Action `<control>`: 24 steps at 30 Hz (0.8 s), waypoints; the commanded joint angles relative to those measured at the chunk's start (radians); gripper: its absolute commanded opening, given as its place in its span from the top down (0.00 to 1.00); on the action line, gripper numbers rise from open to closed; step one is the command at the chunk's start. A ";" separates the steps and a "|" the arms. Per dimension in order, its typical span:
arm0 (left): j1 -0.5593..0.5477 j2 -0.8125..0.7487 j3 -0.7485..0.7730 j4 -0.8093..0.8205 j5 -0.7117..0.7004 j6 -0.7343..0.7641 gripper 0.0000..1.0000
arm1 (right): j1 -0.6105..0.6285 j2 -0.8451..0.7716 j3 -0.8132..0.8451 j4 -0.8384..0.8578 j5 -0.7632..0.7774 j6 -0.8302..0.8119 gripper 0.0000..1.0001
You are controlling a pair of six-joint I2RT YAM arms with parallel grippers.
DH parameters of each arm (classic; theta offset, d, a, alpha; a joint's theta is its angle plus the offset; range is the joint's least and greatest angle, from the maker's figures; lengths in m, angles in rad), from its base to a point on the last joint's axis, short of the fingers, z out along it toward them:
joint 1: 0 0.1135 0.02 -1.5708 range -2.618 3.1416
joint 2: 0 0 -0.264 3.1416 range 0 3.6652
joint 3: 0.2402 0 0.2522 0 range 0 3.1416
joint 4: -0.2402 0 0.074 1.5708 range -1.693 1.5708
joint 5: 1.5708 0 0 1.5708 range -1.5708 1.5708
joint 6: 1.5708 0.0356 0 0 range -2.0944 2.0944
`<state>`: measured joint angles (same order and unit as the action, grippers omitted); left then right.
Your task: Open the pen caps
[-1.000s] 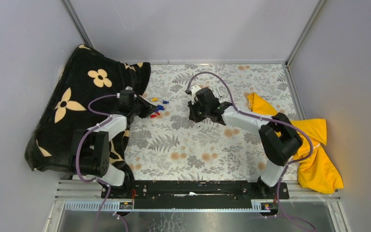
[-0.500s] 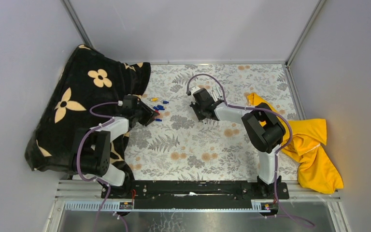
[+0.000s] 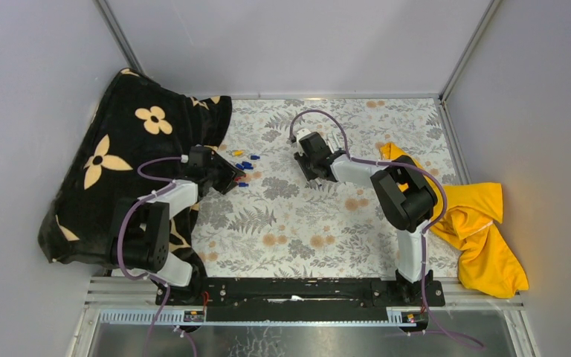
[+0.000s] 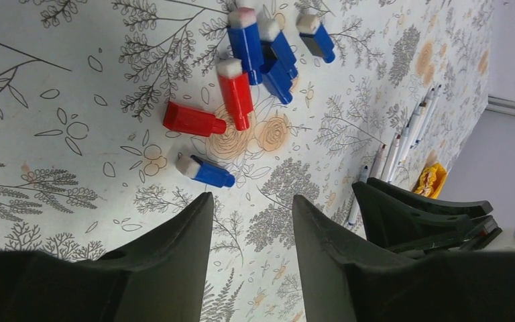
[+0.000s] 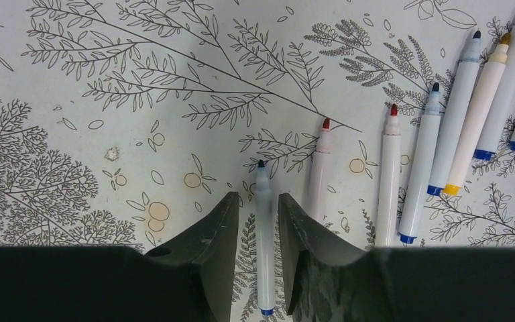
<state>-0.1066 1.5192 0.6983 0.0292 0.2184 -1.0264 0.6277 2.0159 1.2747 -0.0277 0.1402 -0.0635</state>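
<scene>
1. The pen caps lie loose in a small heap of blue and red on the bench, at the left side near the black flowered cloth. One red cap and one blue cap sit a little apart from the rest.
2. The pens lie in a rough row toward the middle of the bench, well apart from the caps. Every pen the right wrist view shows has a bare tip — dark, red, blue or yellow.
3. One bare-tipped pen lies flat between the jaws of the right pincer. The jaws are narrowly apart and straddle the barrel, with a sliver of bench showing on each side, so they do not seem clamped on it.
4. The left pincer hangs just beside the heap with its jaws apart and nothing between them; the lone blue cap is nearest.
5. Judged from this, the uncapping looks at or near its end. The next move calls for finding any pen with a cap on — none shows here. If there is one, one pincer must hold its barrel while the other pulls the cap along the pen's length.
</scene>
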 commanded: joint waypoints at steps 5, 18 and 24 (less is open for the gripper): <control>-0.004 -0.066 0.003 0.001 -0.027 -0.008 0.46 | -0.009 -0.013 0.019 0.017 0.024 -0.018 0.63; -0.013 -0.184 0.103 -0.085 -0.023 0.038 0.41 | -0.007 -0.191 0.079 -0.042 0.011 -0.031 0.53; -0.035 -0.243 0.174 -0.147 -0.088 0.138 0.19 | -0.009 -0.336 0.050 -0.093 0.011 0.016 0.36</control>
<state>-0.1253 1.3300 0.8124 -0.0719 0.2020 -0.9730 0.6254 1.8126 1.3060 -0.0952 0.1406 -0.0803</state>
